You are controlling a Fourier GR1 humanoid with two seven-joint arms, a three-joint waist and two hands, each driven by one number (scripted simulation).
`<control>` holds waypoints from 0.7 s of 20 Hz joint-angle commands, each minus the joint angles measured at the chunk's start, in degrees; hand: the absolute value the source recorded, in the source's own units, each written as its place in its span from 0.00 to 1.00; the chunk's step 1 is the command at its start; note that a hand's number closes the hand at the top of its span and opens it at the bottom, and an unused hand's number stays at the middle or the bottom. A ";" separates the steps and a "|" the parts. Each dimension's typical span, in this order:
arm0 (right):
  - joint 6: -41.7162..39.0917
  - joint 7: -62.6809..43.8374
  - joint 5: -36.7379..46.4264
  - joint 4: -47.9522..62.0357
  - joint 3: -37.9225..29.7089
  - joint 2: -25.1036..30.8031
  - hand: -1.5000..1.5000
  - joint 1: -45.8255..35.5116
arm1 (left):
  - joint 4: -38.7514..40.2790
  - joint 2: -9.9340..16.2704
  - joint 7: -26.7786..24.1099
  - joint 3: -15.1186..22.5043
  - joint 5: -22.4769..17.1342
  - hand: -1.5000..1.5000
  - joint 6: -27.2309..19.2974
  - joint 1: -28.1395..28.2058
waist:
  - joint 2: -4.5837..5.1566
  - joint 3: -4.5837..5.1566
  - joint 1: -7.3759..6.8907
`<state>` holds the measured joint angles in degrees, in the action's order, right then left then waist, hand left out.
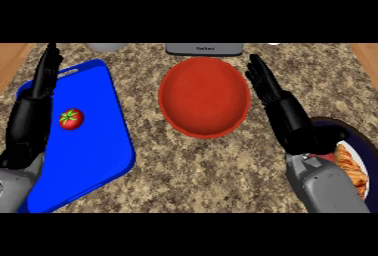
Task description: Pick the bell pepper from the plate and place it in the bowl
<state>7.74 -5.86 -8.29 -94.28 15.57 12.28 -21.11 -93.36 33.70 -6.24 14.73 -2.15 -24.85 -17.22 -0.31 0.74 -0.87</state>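
Note:
A red bowl (204, 97) stands in the middle of the counter with nothing in it. A small red vegetable with a green stem (71, 119) lies on a blue board (96, 165) at the left. My right hand (284, 112) is open, its fingers straight and pointing away just right of the bowl's rim. Its wrist and forearm cover much of a dark-rimmed plate (347, 127) at the lower right, where an orange ridged food (354, 172) shows. My left hand (33, 112) rests open along the board's left edge, fingers up, holding nothing.
A grey appliance (204, 48) sits at the far edge behind the bowl, and a pale rounded object (108, 47) to its left. Wooden floor shows past the counter's left and right edges. Speckled counter (207, 170) lies between board, bowl and plate.

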 commanded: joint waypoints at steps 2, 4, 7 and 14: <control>-16.11 11.51 -12.37 -3.32 -8.18 7.96 1.00 4.31 | 1.20 -0.89 0.53 -1.85 -1.77 0.50 -0.04 4.01 | 0.43 -0.92 1.09; -23.97 17.32 -17.14 -4.22 -9.60 10.10 1.00 6.41 | 2.82 -2.04 3.75 -2.07 -2.97 0.50 -1.12 4.82 | 0.70 -1.32 2.09; -13.58 19.94 -2.84 -0.28 -20.60 18.87 1.00 4.62 | 4.74 -2.84 6.94 -2.60 -5.38 0.50 -0.75 6.24 | 1.15 -0.95 6.26; -40.80 47.37 -18.75 11.17 -30.48 20.29 0.00 14.53 | 2.79 -4.37 10.06 -1.68 -7.06 0.50 -0.16 6.52 | 0.92 -1.65 2.87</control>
<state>-22.37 29.79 -26.63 -86.81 -10.28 27.84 -10.21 -89.49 30.13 1.65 12.62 -8.45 -24.86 -10.87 0.97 -0.78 2.01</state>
